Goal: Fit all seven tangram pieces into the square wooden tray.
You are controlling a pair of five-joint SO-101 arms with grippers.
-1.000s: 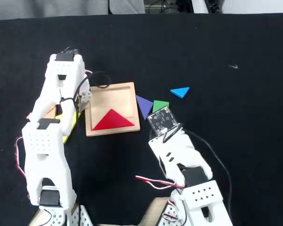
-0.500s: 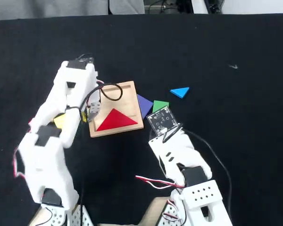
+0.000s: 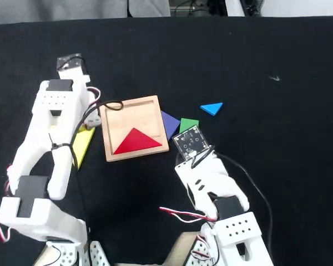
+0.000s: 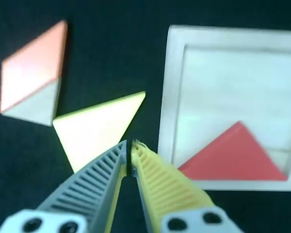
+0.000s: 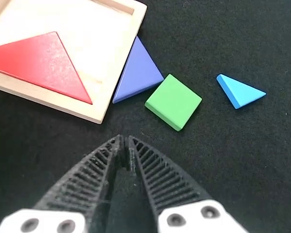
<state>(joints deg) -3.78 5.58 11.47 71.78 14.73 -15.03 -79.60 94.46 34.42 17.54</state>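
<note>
— How are the grippers held?

— The left gripper is pinched shut on nothing at the yellow triangle. The right gripper is likewise closed and empty, near the tray.

— What is done?

— Only the red triangle is seated in the tray. The yellow triangle, orange piece, small pale triangle, purple triangle, green square and blue triangle are left outside.

— Anything obscured?

— Seven pieces are counted. Some table is covered by the left arm.

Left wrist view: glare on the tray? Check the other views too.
Left wrist view: strong glare whitens the tray floor above the red triangle. Right wrist view: tray floor bright, grain visible. High view: even light, no glare on the tray, no distinct shadows on the black table.
</note>
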